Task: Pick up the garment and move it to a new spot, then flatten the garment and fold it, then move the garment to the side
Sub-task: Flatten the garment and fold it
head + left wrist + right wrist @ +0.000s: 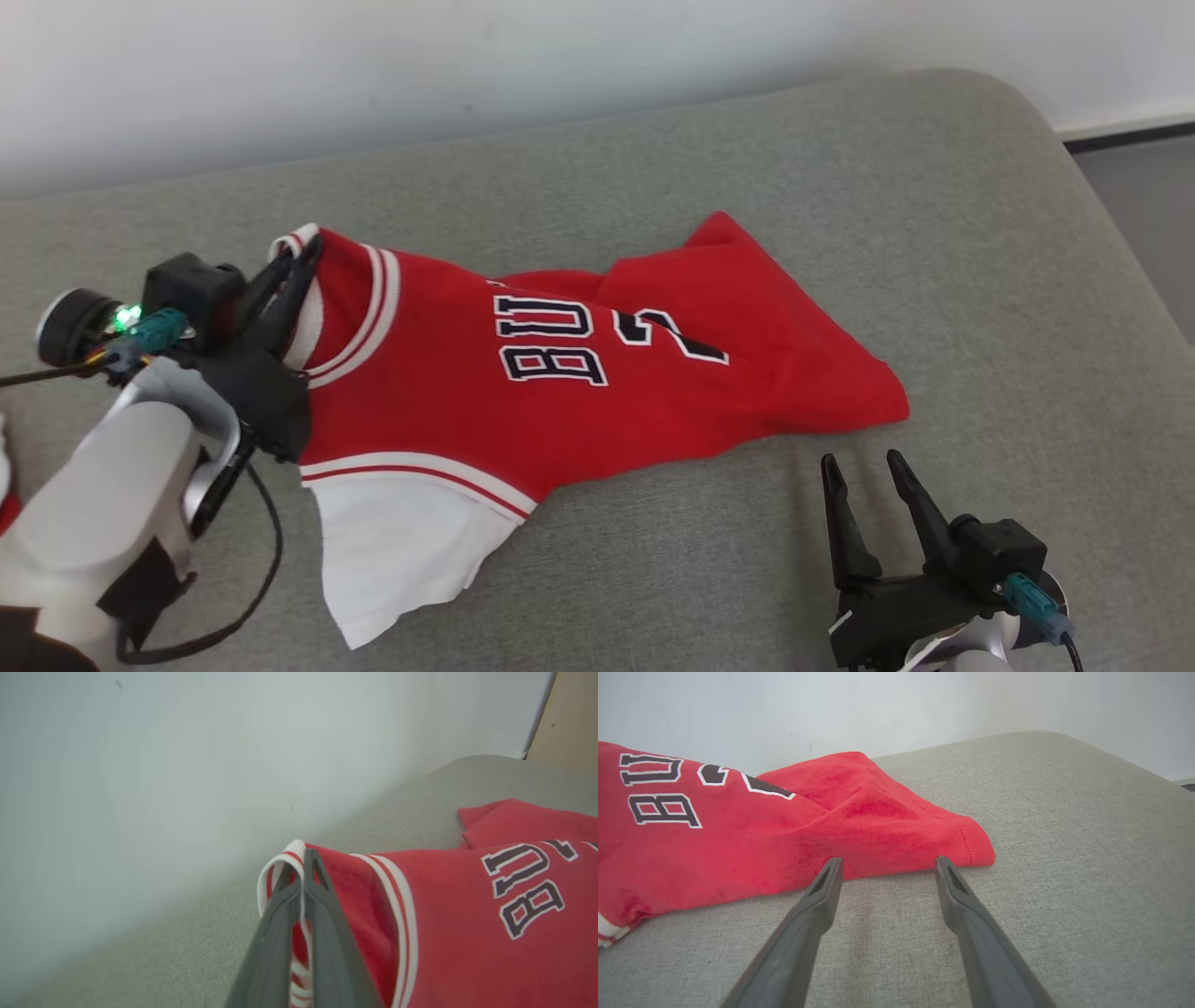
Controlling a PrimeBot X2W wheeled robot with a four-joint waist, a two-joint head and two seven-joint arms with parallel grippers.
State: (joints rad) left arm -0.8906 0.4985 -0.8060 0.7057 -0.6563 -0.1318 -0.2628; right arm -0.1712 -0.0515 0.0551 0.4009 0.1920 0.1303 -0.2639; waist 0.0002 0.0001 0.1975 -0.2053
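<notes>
Red jersey (523, 373) lies rumpled on the grey cushion (794, 159) | your left gripper (304, 250) clamps its striped shoulder strap (275, 863); right gripper (861, 457) gapes near the hem (971, 844), touching nothing | cloth looks light and limp: you would do best gripping the hem corner.

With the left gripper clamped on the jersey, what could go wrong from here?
1. The left gripper pinches only the narrow striped trim of the red jersey; it may slip out on lifting.
2. The right gripper is open and apart from the hem, so a one-sided lift would likely bunch the already creased jersey.
3. The loose white section lies near the left arm's cable and might snag.
</notes>
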